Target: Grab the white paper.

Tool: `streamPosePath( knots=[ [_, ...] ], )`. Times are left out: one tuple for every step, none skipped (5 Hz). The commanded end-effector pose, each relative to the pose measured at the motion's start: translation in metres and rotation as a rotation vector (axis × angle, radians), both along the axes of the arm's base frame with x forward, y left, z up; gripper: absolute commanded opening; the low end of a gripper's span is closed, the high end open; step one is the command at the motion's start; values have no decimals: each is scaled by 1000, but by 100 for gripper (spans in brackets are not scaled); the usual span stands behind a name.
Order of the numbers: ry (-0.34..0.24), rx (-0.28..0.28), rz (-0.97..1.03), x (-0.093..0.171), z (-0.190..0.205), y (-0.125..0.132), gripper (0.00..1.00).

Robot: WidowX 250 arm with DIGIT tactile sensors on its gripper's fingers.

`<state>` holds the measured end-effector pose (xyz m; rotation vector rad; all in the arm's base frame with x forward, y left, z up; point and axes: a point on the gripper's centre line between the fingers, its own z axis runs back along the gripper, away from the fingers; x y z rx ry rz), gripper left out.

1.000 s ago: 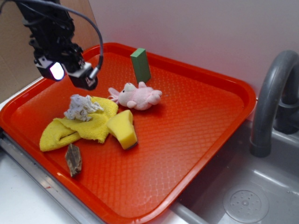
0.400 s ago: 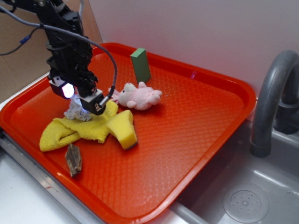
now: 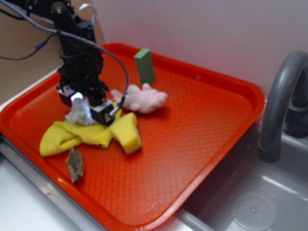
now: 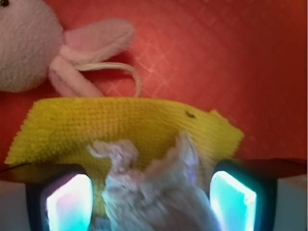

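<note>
The gripper (image 4: 151, 202) stands low over the left part of the red tray (image 3: 207, 144), its two lit fingers (image 4: 70, 204) spread wide with the white paper (image 4: 154, 185) between them; nothing is clamped yet, and a gap shows on both sides of the wad. The white paper sits on the yellow cloth (image 4: 120, 122), near the tray's left side, and from the room-side view it shows just left of the gripper housing. The main hazard, in my judgement, is the cloth beneath: if the fingers descend too far before closing, the tips may pinch a fold of yellow cloth along with, or instead of, the paper, and a lift would then drag the cloth and disturb the yellow sponge (image 3: 126, 134) lying against it. A second hazard is the wad itself; it is loose and crumpled, with thin projecting corners, so a shallow closure may catch only a flap, which could tear or slip free on lifting. The pink plush toy (image 4: 43, 53) and its cord loop (image 4: 113, 72) lie beyond the cloth's far edge, apart from the fingers, and look unlikely to be snagged unless the arm drifts forward. The green block (image 3: 144, 66) and the brown scrap (image 3: 75, 165) stand well apart from the work.
</note>
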<state>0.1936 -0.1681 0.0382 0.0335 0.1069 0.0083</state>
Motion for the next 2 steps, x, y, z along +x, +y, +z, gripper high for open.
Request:
streamPosePath(
  knots=[
    [-14, -15, -35, -3, 12, -13, 0],
    [-29, -59, -38, -2, 31, -12, 0]
  ],
)
